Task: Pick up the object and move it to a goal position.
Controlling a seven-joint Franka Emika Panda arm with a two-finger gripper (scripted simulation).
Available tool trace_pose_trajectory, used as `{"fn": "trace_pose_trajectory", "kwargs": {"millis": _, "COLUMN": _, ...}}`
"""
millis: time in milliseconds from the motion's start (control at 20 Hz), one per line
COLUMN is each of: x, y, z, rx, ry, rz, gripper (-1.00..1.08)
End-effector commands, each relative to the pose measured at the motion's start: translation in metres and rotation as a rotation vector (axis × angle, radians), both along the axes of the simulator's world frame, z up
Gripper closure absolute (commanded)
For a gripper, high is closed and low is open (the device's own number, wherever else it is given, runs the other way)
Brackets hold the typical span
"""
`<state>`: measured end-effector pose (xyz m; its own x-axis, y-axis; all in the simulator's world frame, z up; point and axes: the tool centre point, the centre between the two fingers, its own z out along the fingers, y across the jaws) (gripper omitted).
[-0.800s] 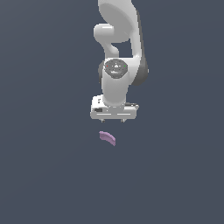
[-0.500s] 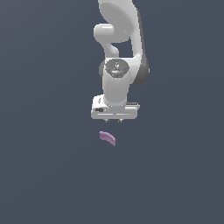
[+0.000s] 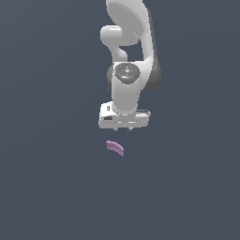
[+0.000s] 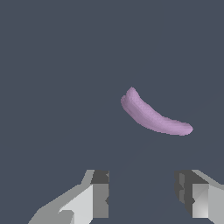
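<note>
Lettering is showing nowhere legible. Lilac object [image 3: 115, 148] [image 4: 153, 115] is lying on the dark tabletop [image 3: 51, 178], just below the hand [image 3: 123, 128] [image 4: 142, 192], untouched; the hand's fingers [image 4: 99, 192] are standing only partly open, holding nothing.

Object [image 3: 115, 147]: one small lilac piece, curved like a banana, matte finish, surface uniform in colour. It lies flat on the dark grey ground, free of contact with anything. In the wrist view the object [image 4: 154, 115] shows one blunt, thicker end and one tapering end, with its arc bowing toward the thicker side.
</note>
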<state>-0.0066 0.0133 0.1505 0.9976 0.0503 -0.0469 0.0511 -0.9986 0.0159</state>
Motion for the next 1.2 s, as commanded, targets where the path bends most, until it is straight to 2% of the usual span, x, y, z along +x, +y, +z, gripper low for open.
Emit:
{"fn": "trace_pose_trajectory", "kwargs": {"millis": 0, "x": 0.002, "y": 0.001, "z": -0.001, "rx": -0.002, "ry": 0.007, "rz": 0.019, "gripper": -0.20}}
{"fn": "trace_pose_trajectory", "kwargs": {"millis": 500, "x": 0.019, "y": 0.004, "z": -0.010, "rx": -0.024, "ry": 0.081, "rz": 0.205, "gripper": -0.20}}
{"fn": "trace_pose_trajectory", "kwargs": {"millis": 1150, "x": 0.048, "y": 0.006, "z": -0.032, "rx": -0.048, "ry": 0.262, "rz": 0.592, "gripper": -0.20}}
